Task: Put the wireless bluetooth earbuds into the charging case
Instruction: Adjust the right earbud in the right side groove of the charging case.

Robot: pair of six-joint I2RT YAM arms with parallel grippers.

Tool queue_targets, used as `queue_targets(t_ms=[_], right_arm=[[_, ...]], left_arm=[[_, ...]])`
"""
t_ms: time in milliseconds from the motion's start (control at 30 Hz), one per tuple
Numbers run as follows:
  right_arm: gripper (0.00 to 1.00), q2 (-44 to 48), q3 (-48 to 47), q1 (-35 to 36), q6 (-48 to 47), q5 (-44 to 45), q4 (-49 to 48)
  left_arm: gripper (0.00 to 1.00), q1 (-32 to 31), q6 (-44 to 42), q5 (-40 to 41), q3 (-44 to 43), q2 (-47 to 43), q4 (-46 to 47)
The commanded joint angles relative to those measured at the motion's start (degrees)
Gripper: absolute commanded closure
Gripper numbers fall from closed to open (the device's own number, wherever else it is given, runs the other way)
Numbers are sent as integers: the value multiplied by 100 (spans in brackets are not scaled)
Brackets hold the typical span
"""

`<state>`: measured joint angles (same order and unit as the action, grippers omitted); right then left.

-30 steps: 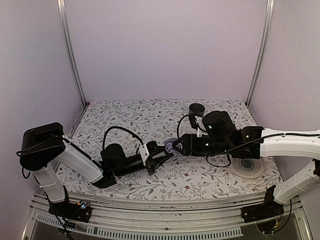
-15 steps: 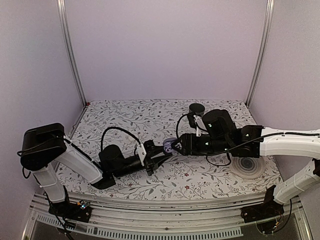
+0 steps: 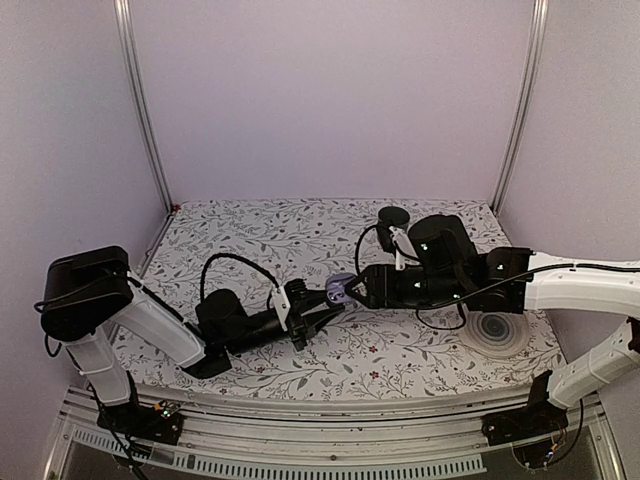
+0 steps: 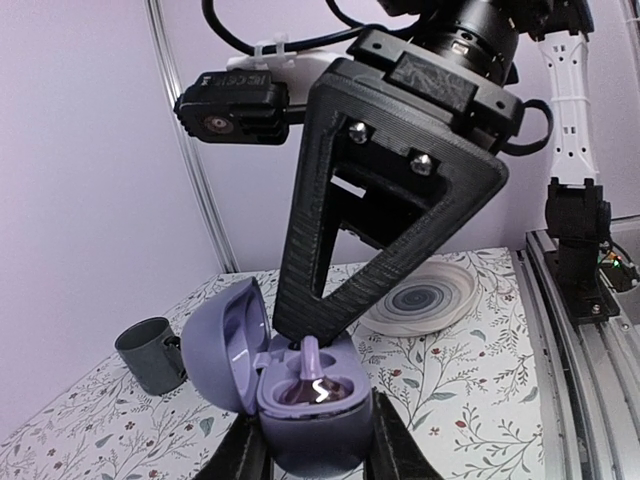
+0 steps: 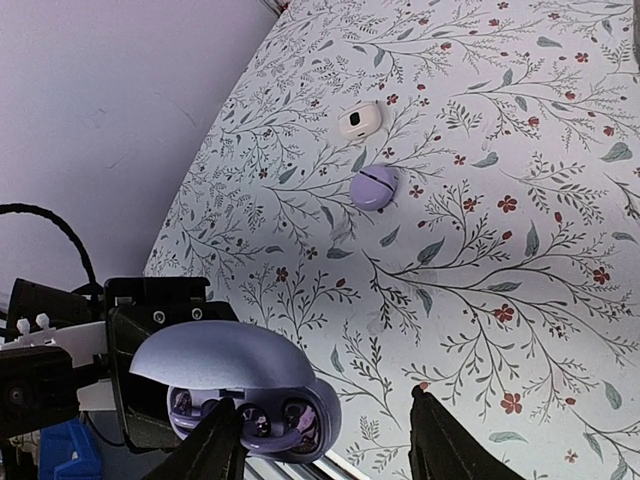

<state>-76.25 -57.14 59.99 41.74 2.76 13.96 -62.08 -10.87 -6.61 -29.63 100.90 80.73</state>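
The charging case (image 4: pixel 310 410) is a small blue-lilac clamshell with its lid (image 4: pixel 222 340) swung open. My left gripper (image 4: pixel 312 450) is shut on its lower half. An earbud (image 4: pixel 312 375) sits in one socket with its stem pointing up. One black finger (image 4: pixel 380 190) of my right gripper comes down just behind that stem. In the right wrist view the case (image 5: pixel 250 390) lies beside the left finger of my right gripper (image 5: pixel 325 440), which is open, and glossy shapes show in both sockets. From above, the case (image 3: pixel 341 290) hangs between the two grippers over the mat.
A dark mug (image 3: pixel 394 216) stands at the back of the flowered mat. A flat ringed disc (image 3: pixel 497 330) lies at the right, under the right arm. A small lilac rounded piece (image 5: pixel 374 186) and a white piece with a dark centre (image 5: pixel 360 120) lie on the mat.
The left wrist has eased slightly leftward and the right arm has lifted a touch. The case stays in the left grip at nearly the same spot.
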Motion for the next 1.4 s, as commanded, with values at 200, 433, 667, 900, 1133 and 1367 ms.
queue_targets(t_ms=[200, 433, 667, 900, 1133, 1367], right_arm=[[44, 43, -200, -31, -162, 277, 271], [46, -145, -203, -35, -175, 124, 356], [45, -100, -318, -31, -204, -63, 335], [44, 86, -444, -31, -347, -162, 286], [43, 229, -358, -31, -378, -166, 258], [44, 473, -226, -31, -479, -208, 246]], left_arm=[[100, -48, -14, -106, -14, -76, 355], [100, -32, 68, -34, 18, -90, 553], [100, -8, 110, -59, -17, 37, 548], [100, 1, 200, -86, -8, 178, 575], [100, 17, 296, -123, -30, 228, 548], [100, 71, 481, -232, -34, 255, 557]])
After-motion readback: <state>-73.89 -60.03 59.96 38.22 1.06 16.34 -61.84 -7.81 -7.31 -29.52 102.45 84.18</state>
